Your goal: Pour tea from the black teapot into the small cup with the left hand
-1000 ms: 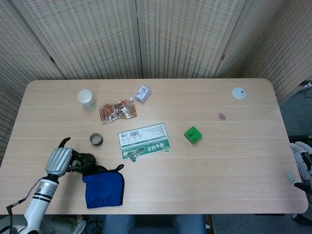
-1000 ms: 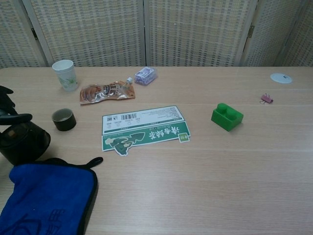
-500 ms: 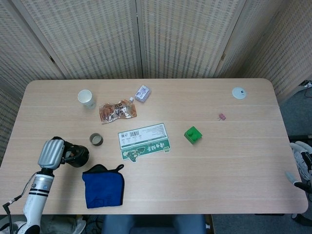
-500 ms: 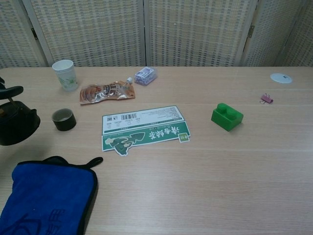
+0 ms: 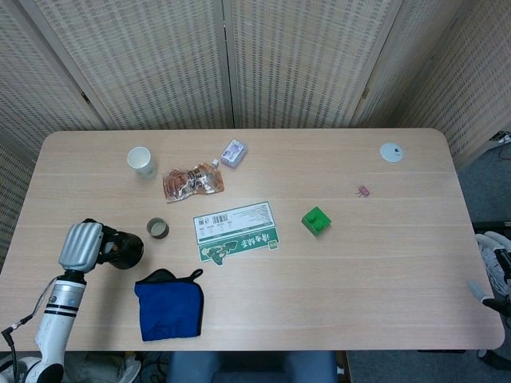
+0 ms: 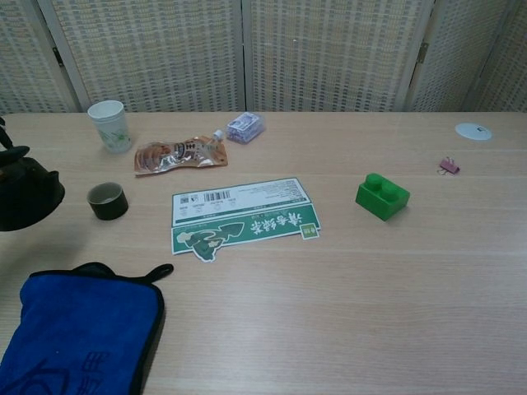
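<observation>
L hand (image 5: 80, 247) grips black teapot (image 5: 121, 248)

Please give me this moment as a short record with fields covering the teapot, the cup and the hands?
teapot: black teapot lifted off the table, held by the left robot hand
cup: small cup upright on the table, right of the teapot, apart from it
pouring: not yet begun
nearby: blue cloth near the table's front edge
right robot hand: empty, at the table's right edge
</observation>
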`<action>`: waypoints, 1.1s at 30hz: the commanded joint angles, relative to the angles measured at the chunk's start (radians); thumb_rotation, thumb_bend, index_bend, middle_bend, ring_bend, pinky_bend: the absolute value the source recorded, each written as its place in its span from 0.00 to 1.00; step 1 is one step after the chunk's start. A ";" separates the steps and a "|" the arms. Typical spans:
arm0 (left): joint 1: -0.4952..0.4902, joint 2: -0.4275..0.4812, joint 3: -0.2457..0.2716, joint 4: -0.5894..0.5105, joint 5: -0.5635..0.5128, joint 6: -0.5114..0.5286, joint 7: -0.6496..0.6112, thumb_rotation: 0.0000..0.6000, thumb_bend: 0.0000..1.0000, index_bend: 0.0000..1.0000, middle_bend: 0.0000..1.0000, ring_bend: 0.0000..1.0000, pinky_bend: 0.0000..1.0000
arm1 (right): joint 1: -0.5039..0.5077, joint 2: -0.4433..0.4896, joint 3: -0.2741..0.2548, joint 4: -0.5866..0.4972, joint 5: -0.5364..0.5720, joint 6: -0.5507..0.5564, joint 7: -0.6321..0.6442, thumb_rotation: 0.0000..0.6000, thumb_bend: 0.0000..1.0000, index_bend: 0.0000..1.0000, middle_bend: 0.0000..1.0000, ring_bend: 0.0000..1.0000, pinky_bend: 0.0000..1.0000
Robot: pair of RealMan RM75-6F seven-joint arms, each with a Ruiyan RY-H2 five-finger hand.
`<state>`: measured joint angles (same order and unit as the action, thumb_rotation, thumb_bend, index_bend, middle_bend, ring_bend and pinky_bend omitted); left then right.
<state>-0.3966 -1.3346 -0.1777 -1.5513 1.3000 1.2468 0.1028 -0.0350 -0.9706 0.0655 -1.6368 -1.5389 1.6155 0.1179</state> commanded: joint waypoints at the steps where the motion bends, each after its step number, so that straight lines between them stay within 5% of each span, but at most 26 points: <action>1: -0.004 0.004 -0.002 0.000 0.005 0.001 0.000 0.84 0.38 1.00 1.00 0.94 0.44 | -0.001 0.002 0.000 -0.001 0.000 0.002 0.000 1.00 0.17 0.23 0.20 0.16 0.16; 33: -0.108 -0.040 -0.004 0.107 0.030 -0.069 0.100 0.93 0.38 1.00 1.00 0.95 0.44 | -0.007 -0.003 0.000 -0.008 -0.006 0.014 -0.015 1.00 0.17 0.23 0.20 0.16 0.16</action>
<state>-0.5007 -1.3709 -0.1807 -1.4477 1.3321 1.1808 0.2001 -0.0422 -0.9733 0.0658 -1.6447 -1.5448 1.6292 0.1030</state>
